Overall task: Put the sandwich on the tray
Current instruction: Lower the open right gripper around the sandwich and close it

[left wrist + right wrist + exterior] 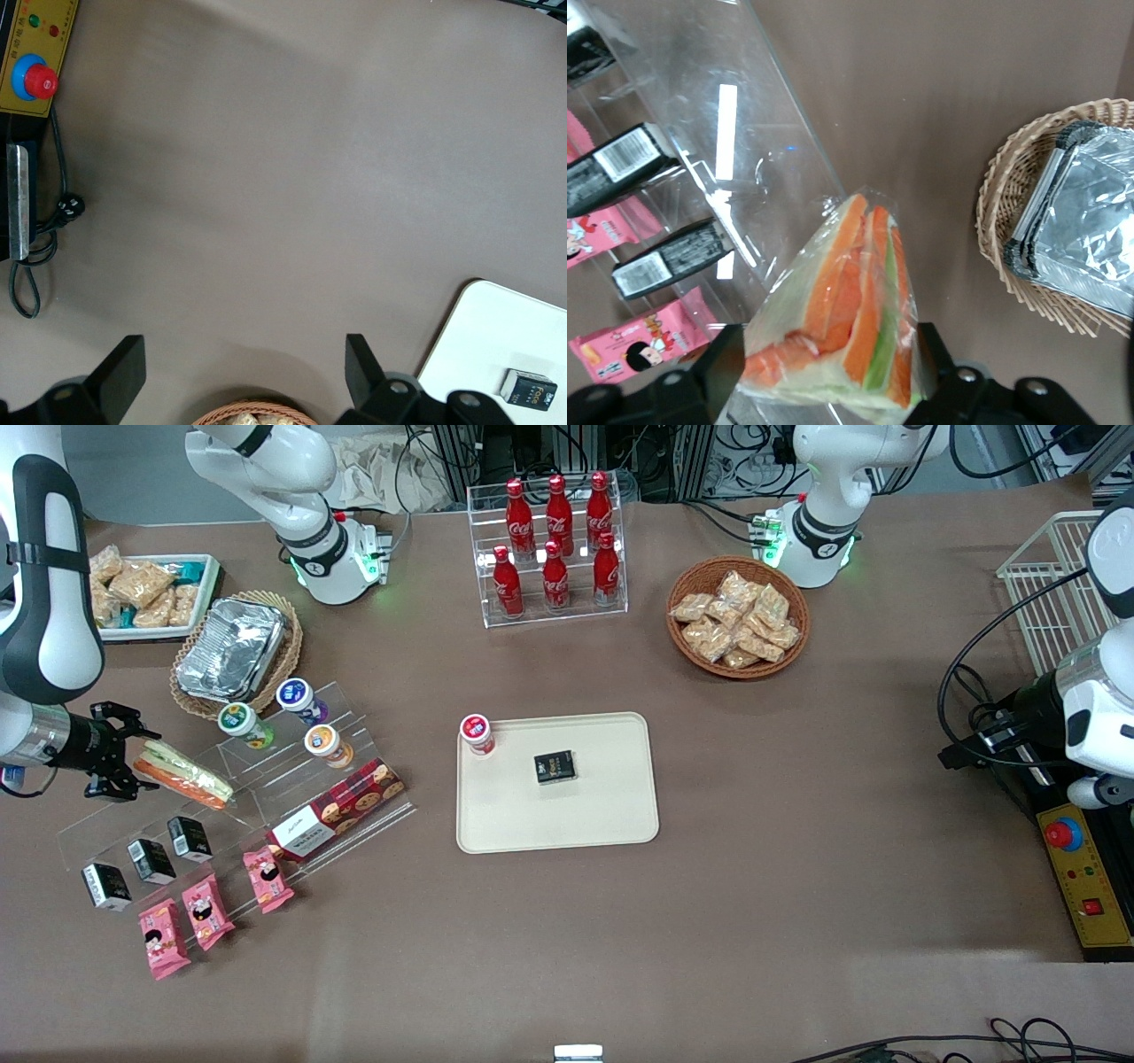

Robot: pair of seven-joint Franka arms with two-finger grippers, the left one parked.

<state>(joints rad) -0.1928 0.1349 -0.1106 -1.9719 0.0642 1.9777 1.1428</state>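
The sandwich (186, 775), a clear-wrapped wedge with orange and green layers, lies on the top step of a clear acrylic stand (239, 815) at the working arm's end of the table. My right gripper (140, 762) is at the sandwich's wide end, with one finger on each side touching the wrap. In the right wrist view the sandwich (850, 301) fills the gap between the gripper's (830, 354) black fingers. The cream-beige tray (602, 797) lies at mid-table, well apart, and also shows in the left wrist view (478, 328). It holds a red-capped jar (477, 733) and a small black box (555, 767).
The stand also holds three capped jars (306, 722), a red cookie box (341, 808), black packets (151, 859) and pink packets (204, 908). A foil container in a wicker basket (232, 651) sits beside the stand. A cola bottle rack (554, 545) and a snack basket (737, 615) stand farther back.
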